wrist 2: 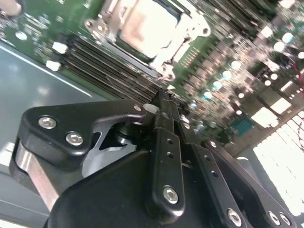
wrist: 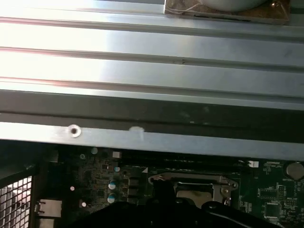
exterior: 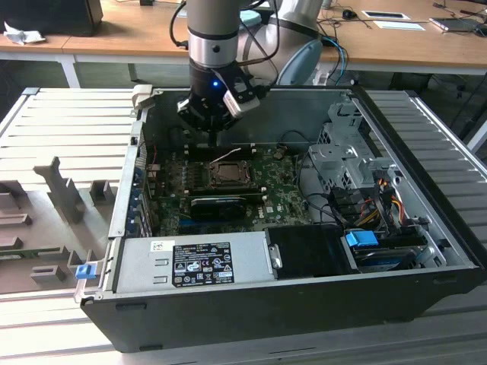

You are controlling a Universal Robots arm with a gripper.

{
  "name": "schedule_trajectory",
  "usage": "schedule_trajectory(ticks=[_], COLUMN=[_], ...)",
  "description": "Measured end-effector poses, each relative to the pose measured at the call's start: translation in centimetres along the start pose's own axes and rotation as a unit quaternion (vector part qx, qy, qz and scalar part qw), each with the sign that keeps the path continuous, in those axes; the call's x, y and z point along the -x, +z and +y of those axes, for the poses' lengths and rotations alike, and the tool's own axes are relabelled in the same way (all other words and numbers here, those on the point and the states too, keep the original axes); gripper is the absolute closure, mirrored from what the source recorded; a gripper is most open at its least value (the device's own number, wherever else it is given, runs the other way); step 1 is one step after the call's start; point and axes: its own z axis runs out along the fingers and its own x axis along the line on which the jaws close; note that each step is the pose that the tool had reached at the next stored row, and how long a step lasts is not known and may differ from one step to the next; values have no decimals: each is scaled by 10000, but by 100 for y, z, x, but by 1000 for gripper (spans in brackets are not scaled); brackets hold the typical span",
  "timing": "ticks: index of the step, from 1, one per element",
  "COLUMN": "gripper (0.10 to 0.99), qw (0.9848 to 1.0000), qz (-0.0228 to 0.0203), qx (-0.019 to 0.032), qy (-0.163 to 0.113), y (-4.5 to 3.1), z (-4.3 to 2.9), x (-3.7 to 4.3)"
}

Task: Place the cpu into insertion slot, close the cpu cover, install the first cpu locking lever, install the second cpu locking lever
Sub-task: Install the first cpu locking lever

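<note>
Saw the claw hanging inside the open computer case, low over the green motherboard, just behind the insertion slot and not touching it. Looked pinched tight in the second wrist view, with the claw tips pressed together and nothing seen between them. Found the cpu already lying flat in the insertion slot, silvery face up. Found the cpu cover lying down around the cpu like a shiny frame, though could not tell if it sat all the way flat. Spotted a thin pale wire sticking up by the slot in the exterior view, maybe a locking lever, but too small to be sure. Judged the first two steps as done and the first locking lever as the step in hand. Probably called for bringing the closed tips down onto that thin lever, pushing it flat and tucking it under its hook. Needed care to stay off the cpu and the tiny parts around the slot.
</note>
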Motion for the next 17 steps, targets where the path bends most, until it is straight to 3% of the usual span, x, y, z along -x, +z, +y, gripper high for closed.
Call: schedule_trajectory(ticks=[4,5,6,8,17], gripper=[980,980,980,980,980], qw=[10000,10000,9999,9997,9997], qz=[11,8,2,-5,-8], qx=[5,52,136,235,243], qy=[3,3,2,2,9], y=[5,8,12,25,167], z=[-10,-11,-11,-12,-24], x=[147,156,160,163,206])
